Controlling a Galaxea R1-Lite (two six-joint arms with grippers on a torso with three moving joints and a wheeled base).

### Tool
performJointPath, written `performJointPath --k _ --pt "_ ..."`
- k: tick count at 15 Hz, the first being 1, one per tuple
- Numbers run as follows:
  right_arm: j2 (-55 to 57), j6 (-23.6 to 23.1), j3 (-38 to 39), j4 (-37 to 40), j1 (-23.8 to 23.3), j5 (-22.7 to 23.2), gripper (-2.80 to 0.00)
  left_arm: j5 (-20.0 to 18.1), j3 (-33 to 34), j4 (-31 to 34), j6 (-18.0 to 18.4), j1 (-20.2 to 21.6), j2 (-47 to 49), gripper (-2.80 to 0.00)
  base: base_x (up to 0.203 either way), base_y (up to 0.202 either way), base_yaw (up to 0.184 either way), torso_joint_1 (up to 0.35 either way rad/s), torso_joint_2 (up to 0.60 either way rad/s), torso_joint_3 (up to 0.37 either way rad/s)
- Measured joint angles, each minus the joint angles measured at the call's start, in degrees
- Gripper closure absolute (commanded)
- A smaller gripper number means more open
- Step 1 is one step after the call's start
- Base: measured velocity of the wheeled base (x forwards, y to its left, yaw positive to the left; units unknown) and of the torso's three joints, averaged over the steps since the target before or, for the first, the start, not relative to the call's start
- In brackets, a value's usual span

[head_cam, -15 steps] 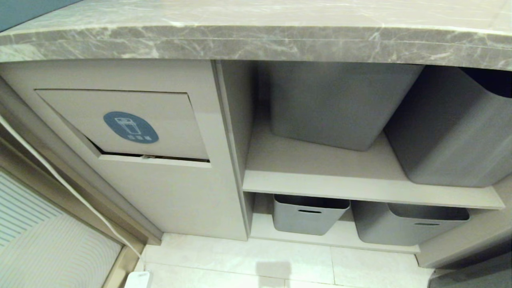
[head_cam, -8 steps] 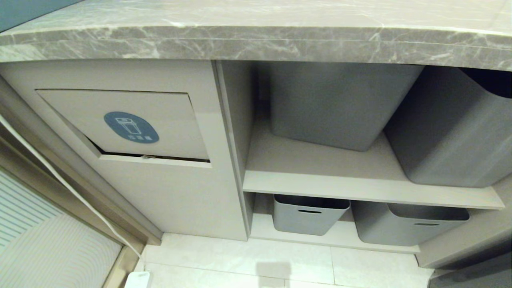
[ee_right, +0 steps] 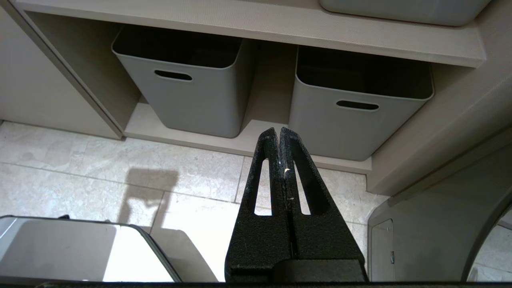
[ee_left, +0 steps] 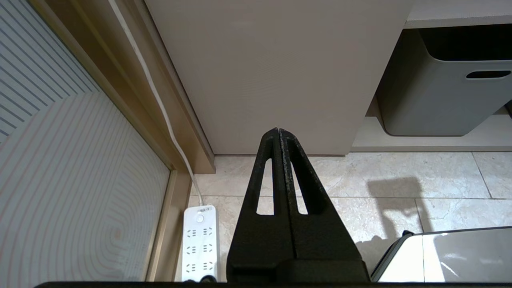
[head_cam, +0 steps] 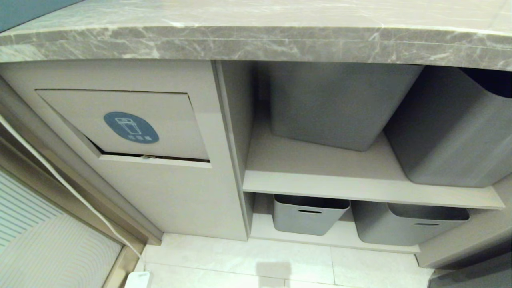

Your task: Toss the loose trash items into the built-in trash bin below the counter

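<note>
The head view looked down at the front of the cabinetry under the surface, a long grey marble-patterned slab with white veins and a thick front edge running across the far side of the scene. Below it on the left stood the built-in trash bin, a beige cabinet front whose rectangular swing flap bore a blue oval sticker with a bin icon; a dark gap showed along the flap's lower edge. No cardboard scraps could be seen in any view.

To the right of the bin, an open shelf carried two large grey tubs side by side, and beneath it two smaller grey storage tubs with slot handles sat just apart on the bottom board.

Neither arm appeared in the head view. The left tool hung low over the pale floor tiles, pointing at the plain lower part of the bin's cabinet front, its two black fingers pressed together and holding nothing. A white power strip lay on the floor to its left, its white cable running up along a brown door frame.

The right tool hung over the tiles in front of the two lower tubs, fingers likewise together and empty, aimed between them
</note>
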Motion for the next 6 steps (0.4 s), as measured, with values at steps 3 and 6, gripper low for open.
performJointPath --k 3,6 --pt "0.0 -0.03 0.0 0.01 0.0 -0.23 0.0 0.1 0.0 -0.04 -0.12 0.0 -0.07 0.0 0.0 0.0 0.0 0.0 0.0 0.0" --pt "0.0 0.1 0.0 0.0 0.0 -0.33 0.0 -0.36 0.0 -0.04 0.0 0.0 -0.1 0.0 0.0 0.0 0.0 0.0 0.0 0.0"
